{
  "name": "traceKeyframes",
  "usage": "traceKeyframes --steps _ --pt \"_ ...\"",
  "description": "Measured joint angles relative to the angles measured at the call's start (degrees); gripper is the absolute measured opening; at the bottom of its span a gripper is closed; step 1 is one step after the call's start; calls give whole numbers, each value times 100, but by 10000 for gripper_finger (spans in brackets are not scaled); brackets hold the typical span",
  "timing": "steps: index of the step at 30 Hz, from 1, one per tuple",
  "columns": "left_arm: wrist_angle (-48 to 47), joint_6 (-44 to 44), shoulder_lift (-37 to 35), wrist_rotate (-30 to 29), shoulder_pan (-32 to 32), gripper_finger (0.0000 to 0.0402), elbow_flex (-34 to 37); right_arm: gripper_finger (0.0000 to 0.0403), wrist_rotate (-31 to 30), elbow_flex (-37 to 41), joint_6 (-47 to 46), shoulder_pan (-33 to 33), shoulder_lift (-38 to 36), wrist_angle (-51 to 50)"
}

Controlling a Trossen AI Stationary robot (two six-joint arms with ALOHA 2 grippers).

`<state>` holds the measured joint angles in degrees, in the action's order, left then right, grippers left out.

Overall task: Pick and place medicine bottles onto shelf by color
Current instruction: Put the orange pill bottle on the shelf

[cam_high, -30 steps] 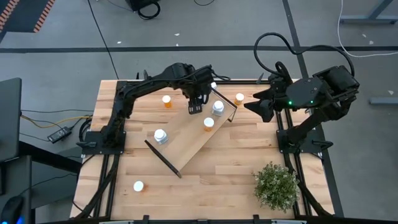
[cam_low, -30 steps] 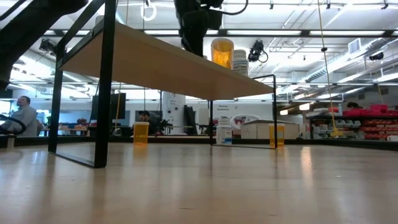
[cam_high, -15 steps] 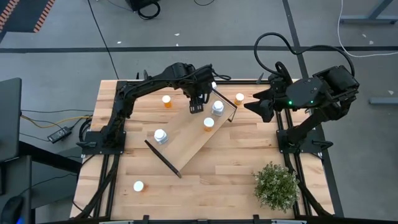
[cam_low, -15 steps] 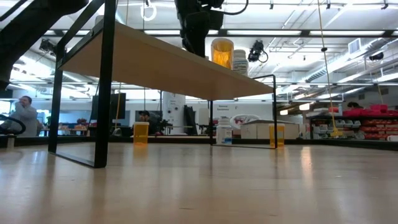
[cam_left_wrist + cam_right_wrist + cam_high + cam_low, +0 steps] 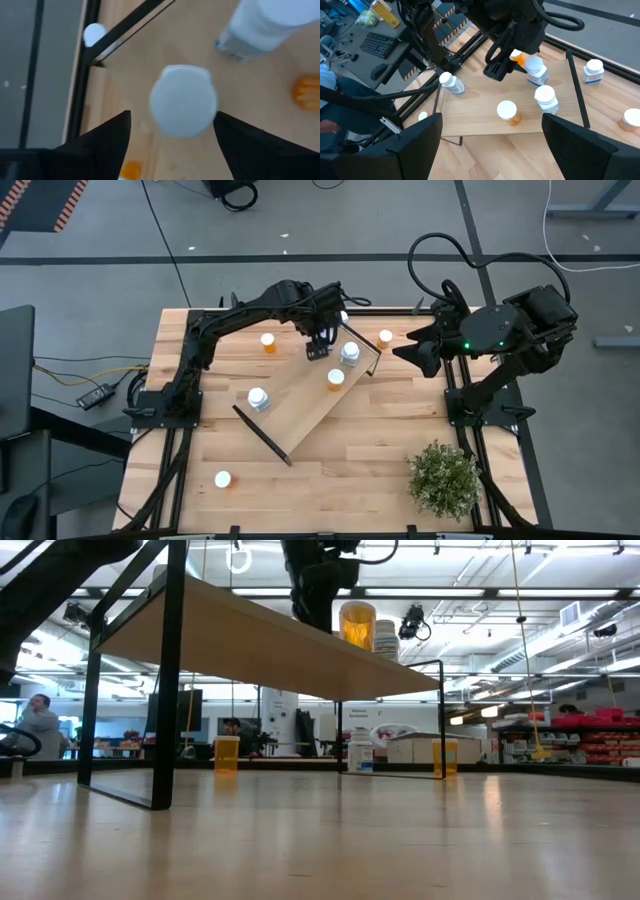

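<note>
The shelf [image 5: 300, 408] is a light-wood board that stands slantwise on its dark end panels [image 5: 165, 690] in the middle of the table. A white bottle [image 5: 258, 399], an orange one [image 5: 335, 378] and a white one [image 5: 350, 353] stand on it. My left gripper [image 5: 318, 348] is open above the shelf's far end. Its fingers stand on either side of a white-capped bottle [image 5: 183, 100], above it and apart from it. That bottle also shows in the right wrist view [image 5: 535, 69]. My right gripper [image 5: 492, 150] is open and empty by the table's right far corner [image 5: 420, 352].
Loose bottles stand on the table: an orange one [image 5: 268, 342] at the far left of the shelf, a white one [image 5: 343, 318] and an orange one [image 5: 385, 338] beyond its far end panel, one with a white cap [image 5: 222, 479] near the front left. A potted plant [image 5: 443, 478] stands at the front right.
My left gripper has drifted a little toward the table's far right over the shelf, and opened further. The bottles and the shelf have kept their places.
</note>
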<state>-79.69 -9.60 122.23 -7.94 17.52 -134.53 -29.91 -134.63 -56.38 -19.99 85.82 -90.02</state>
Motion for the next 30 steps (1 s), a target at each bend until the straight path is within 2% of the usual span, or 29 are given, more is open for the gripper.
traceKeyframes --steps 5,10,15,17,22,30 --pt "-266 182 -180 -242 -1 314 -9 348 2 0 0 0 0 0" --pt "-551 698 -473 -246 -57 313 -17 348 -1 0 117 0 0 0" --pt "-841 1271 -764 -252 -222 307 -17 348 -179 212 675 72 -10 6" --pt "-971 1547 -852 -250 -348 305 -17 348 44 389 896 199 -2 2" --pt "-1034 2349 -1258 -232 -774 295 -17 348 709 825 1581 530 5 -4" --pt "-1034 4050 -1986 -238 -1982 281 -20 348 813 857 2053 489 -19 93"
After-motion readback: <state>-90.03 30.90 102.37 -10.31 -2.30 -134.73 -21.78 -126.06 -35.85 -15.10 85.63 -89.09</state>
